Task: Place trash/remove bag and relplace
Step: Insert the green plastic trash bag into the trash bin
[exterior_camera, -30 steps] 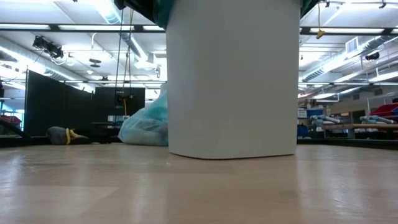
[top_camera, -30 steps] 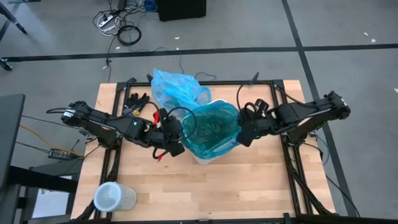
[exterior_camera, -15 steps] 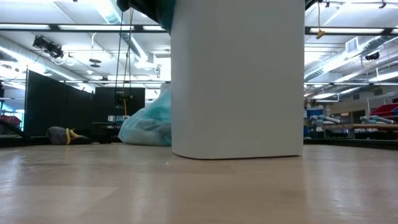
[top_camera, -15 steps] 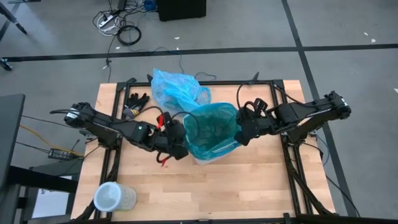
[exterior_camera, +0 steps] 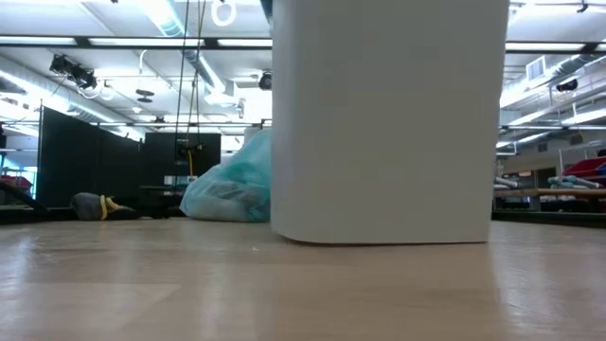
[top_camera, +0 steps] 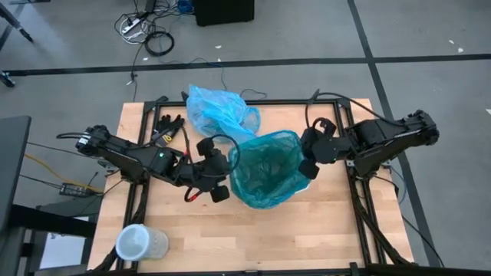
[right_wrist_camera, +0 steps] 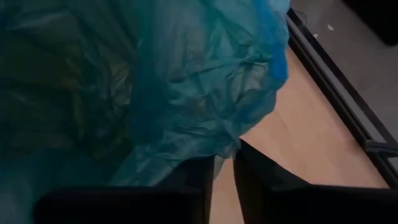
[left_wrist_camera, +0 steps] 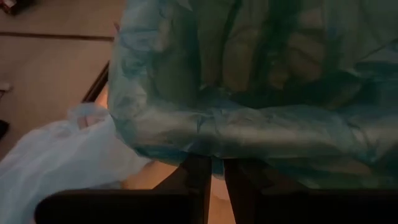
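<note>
A white bin [exterior_camera: 388, 123] stands on its base mid-table, hidden from above by a dark teal-green bag [top_camera: 265, 169] spread over its mouth. My left gripper [top_camera: 224, 175] is at the bag's left rim and my right gripper [top_camera: 305, 165] at its right rim, each slightly open at the film. The light sky-blue bag [top_camera: 222, 111] lies bunched on the table behind the bin, also in the left wrist view [left_wrist_camera: 62, 155]. The trash is out of view. My left gripper has its two fingers slightly apart at the teal-green bag's rim [left_wrist_camera: 208, 155], slanting down from the table's left. The rim runs across the fingers and is drawn out wide above the bin. One layer or several, I cannot tell. My right gripper has the teal-green bag's right edge [right_wrist_camera: 214, 152] at the ends of its fingers, slanting down from the table's right. The crinkled film covers one fingertip [right_wrist_camera: 199, 168], so any pinch is hidden. The film drapes away from the fingers over the bin.
Black gloves [top_camera: 169, 123] lie at the far left of the table. A clear round container [top_camera: 140, 243] stands at the near left corner. Black frame rails [top_camera: 349, 130] edge the table. Bare wood stretches along the near side.
The left gripper has risen, the right one hardly moving. The teal-green bag's mouth has spread out and now covers the white bin from above. The bin has slid toward the table's near and right edges.
</note>
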`<move>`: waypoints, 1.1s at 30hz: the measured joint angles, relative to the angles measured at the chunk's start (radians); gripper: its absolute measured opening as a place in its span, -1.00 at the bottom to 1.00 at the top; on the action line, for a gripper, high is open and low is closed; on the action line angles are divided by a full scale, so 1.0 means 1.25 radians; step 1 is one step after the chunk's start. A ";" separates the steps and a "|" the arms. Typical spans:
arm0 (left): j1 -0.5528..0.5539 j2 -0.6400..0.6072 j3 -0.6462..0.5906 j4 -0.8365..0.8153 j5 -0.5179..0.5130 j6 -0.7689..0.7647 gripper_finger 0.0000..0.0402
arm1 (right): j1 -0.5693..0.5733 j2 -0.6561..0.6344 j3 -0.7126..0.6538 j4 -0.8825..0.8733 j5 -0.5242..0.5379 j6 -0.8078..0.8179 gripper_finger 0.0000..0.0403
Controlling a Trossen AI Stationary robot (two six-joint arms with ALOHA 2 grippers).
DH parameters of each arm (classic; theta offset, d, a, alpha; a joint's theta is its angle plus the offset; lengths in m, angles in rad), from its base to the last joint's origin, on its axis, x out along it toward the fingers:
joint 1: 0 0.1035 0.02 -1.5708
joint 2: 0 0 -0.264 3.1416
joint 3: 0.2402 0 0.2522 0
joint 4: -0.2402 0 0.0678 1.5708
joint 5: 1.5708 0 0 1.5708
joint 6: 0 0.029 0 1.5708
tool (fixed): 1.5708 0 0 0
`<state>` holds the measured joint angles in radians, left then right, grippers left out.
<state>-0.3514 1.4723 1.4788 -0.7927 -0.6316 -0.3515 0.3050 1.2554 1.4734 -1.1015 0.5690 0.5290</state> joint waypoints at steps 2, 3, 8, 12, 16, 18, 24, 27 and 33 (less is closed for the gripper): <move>0.000 0.000 0.000 0.005 0.000 0.009 -0.75 | 0.000 -0.005 0.000 -0.008 0.000 0.014 -0.68; 0.000 0.000 0.000 0.003 0.000 0.009 -0.75 | 0.000 -0.006 0.000 -0.013 0.000 0.023 -0.65; 0.000 0.000 0.000 0.002 -0.001 0.008 -0.75 | 0.007 -0.006 0.000 -0.017 -0.020 0.024 -0.56; 0.000 0.000 0.000 -0.001 -0.004 0.008 -0.75 | 0.007 -0.014 0.000 -0.014 -0.071 0.024 -0.55; 0.001 0.000 0.000 -0.001 -0.027 0.006 -0.75 | 0.008 -0.043 0.000 0.005 -0.124 0.031 -0.56; 0.001 0.000 0.000 0.005 -0.048 0.006 -0.75 | 0.008 -0.064 0.000 0.022 -0.138 0.033 -0.56; 0.002 0.000 0.000 0.013 -0.063 0.006 -0.75 | 0.008 -0.124 0.001 0.069 -0.153 0.048 -0.56; 0.002 0.000 0.000 0.016 -0.063 0.006 -0.75 | 0.008 -0.130 0.001 0.053 -0.161 0.063 -0.57; 0.002 0.000 0.000 0.016 -0.062 0.006 -0.75 | 0.008 -0.124 0.001 0.045 -0.161 0.060 -0.57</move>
<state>-0.3485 1.4727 1.4792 -0.7727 -0.7097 -0.3443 0.3149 1.1003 1.4742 -1.0456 0.3672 0.6044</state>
